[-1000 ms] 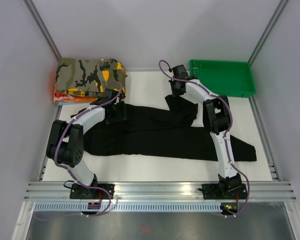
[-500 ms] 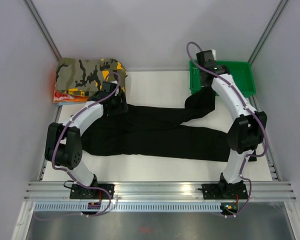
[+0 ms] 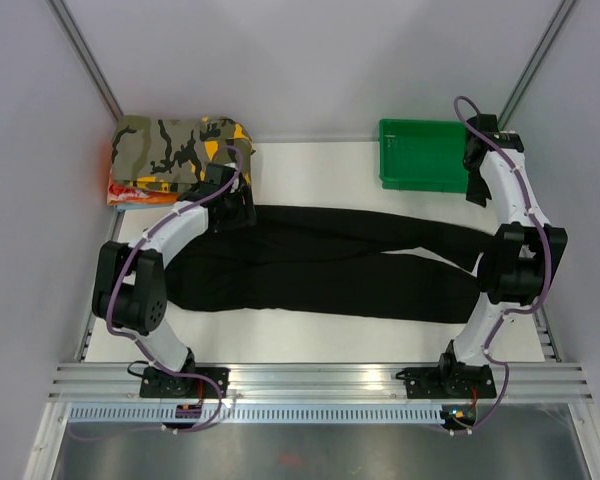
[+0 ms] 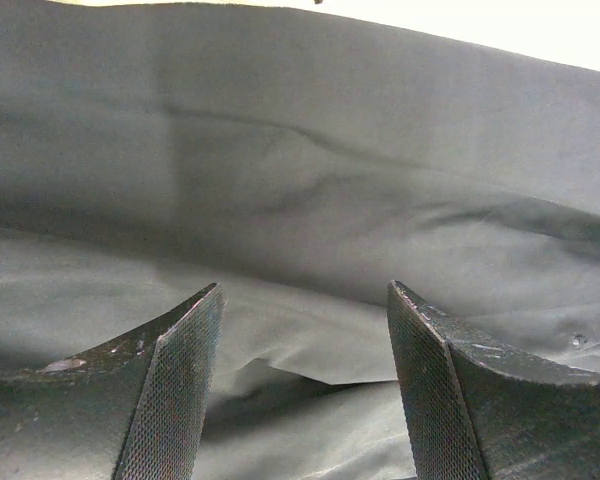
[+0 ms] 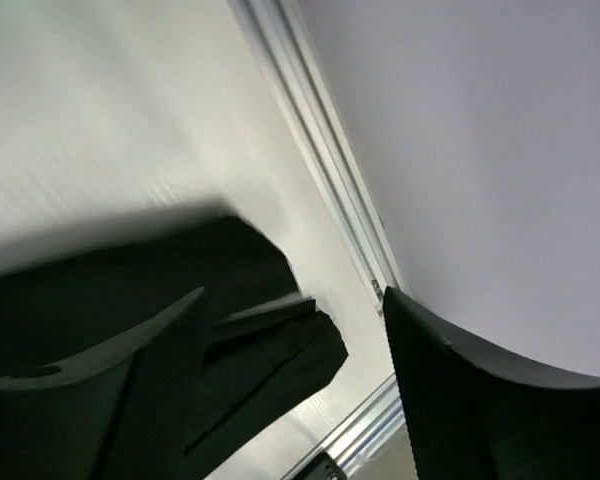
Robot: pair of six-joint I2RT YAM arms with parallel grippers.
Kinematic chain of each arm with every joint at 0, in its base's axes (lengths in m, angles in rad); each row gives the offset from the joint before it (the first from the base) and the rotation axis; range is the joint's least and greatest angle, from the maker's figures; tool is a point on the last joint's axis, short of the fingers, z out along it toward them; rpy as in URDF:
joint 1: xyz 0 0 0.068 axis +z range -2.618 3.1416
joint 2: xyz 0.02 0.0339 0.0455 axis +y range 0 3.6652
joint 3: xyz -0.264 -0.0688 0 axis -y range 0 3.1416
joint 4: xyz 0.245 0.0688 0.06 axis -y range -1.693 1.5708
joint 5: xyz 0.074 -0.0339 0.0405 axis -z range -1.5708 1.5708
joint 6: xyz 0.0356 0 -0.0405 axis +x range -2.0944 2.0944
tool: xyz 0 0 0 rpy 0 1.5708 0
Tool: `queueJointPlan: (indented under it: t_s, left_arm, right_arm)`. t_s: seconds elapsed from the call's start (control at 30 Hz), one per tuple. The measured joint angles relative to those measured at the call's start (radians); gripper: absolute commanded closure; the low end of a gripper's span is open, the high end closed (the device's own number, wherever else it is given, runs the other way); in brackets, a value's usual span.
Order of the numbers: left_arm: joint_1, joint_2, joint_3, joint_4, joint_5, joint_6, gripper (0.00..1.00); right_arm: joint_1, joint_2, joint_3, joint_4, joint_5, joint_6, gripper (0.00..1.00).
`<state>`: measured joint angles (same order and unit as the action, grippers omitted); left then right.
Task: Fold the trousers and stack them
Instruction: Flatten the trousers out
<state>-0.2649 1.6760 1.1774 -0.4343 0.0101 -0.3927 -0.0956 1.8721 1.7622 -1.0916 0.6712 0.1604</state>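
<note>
The black trousers (image 3: pixel 320 265) lie spread across the table with the waist at the left and both legs stretched out to the right. My left gripper (image 3: pixel 232 212) hovers low over the waist end near the far edge. In the left wrist view it (image 4: pixel 305 290) is open, with a fold edge of the fabric (image 4: pixel 330 180) lying between the fingers. My right gripper (image 3: pixel 477 190) is raised at the far right beside the green tray. It (image 5: pixel 295 292) is open and grips nothing, and the leg ends (image 5: pixel 110 290) lie below it.
A folded camouflage garment (image 3: pixel 180 148) sits on an orange item (image 3: pixel 130 192) at the back left. A green tray (image 3: pixel 425 155) stands at the back right. An aluminium rail (image 5: pixel 325 170) and the side wall run close to the right gripper.
The right gripper swept from the middle to the far right, pulling the upper trouser leg out straight, then opened and let it go. The left gripper barely moved.
</note>
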Motion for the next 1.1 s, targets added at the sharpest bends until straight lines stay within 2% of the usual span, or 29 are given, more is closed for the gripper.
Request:
queueJointPlan:
  t_s: [0.03, 0.13, 0.27, 0.53, 0.67, 0.9, 1.1]
  left_arm:
    - [0.000, 0.005, 0.000, -0.001, 0.000, 0.000, 0.28]
    - [0.000, 0.006, 0.000, 0.000, 0.002, 0.000, 0.28]
    - [0.000, 0.006, 0.000, 0.002, 0.003, 0.000, 0.28]
    - [0.011, 0.007, 0.000, -0.003, 0.008, 0.000, 0.23]
    - [0.045, 0.004, -0.007, -0.005, 0.018, -0.001, 0.22]
    - [0.122, -0.051, -0.081, -0.007, 0.026, -0.007, 0.21]
    - [0.127, -0.093, -0.119, -0.003, 0.026, -0.013, 0.21]
  right_arm:
    - [-0.005, 0.006, 0.010, -0.012, -0.022, 0.005, 0.11]
    - [0.005, 0.004, 0.029, -0.016, -0.105, 0.009, 0.03]
    - [0.023, -0.048, -0.032, 0.032, -0.186, 0.017, 0.02]
    - [0.011, -0.192, -0.427, 0.206, -0.291, 0.077, 0.02]
    - [-0.043, -0.180, -0.515, 0.296, -0.315, 0.119, 0.09]
    - [-0.129, -0.154, -0.529, 0.477, -0.347, 0.132, 0.22]
    - [-0.126, -0.005, -0.509, 0.554, -0.352, 0.114, 0.32]
